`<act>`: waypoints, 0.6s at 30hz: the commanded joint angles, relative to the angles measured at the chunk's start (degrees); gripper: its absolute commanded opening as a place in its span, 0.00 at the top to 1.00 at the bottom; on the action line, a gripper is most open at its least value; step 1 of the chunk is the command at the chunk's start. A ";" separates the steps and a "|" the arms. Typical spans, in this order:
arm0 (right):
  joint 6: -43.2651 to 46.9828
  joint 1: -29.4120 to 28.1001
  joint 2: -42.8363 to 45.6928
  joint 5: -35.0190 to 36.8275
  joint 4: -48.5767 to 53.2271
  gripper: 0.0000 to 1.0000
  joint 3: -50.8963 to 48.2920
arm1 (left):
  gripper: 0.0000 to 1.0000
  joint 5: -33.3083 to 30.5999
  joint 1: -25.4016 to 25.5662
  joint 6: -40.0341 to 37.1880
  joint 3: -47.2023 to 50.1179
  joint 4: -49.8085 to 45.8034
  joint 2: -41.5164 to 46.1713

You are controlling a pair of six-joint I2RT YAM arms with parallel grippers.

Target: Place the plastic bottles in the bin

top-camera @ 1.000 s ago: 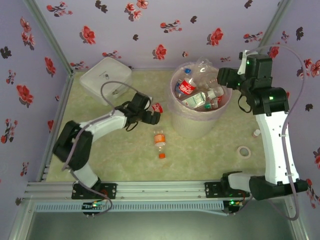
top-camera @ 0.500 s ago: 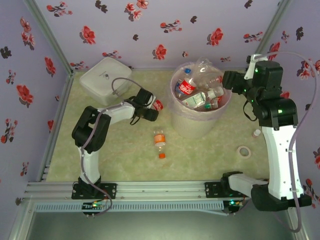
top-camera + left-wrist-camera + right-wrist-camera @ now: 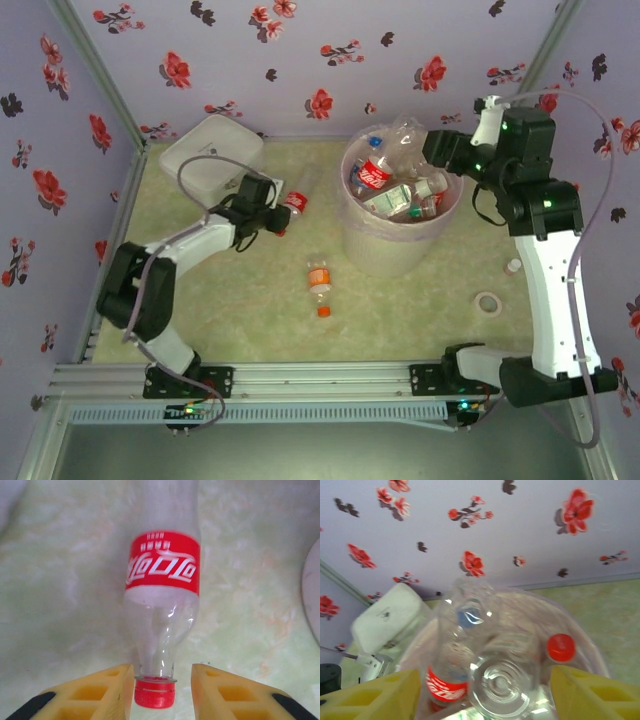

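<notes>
Because the clear red-labelled plastic bottle (image 3: 162, 575) looks light, crushable and slippery, the left gripper (image 3: 162, 672) — jaws parted astride it — should pinch the stiff neck.

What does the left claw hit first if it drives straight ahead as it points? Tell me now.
The red-labelled bottle: the open left claw straddles its red cap, so going straight on would likely push against the bottle's neck and shoulder almost at once.
</notes>
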State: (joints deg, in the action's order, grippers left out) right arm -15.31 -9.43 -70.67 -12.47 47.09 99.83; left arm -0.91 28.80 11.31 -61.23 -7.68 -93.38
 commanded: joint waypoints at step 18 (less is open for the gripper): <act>0.81 -0.84 0.60 0.41 1.16 0.27 1.90 | 0.40 -0.50 -2.53 -2.57 -15.72 -4.28 -20.77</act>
State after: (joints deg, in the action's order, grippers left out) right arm -15.62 -9.91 -70.35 -13.26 47.27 100.77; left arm -1.91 26.35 9.21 -75.72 -11.03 -114.17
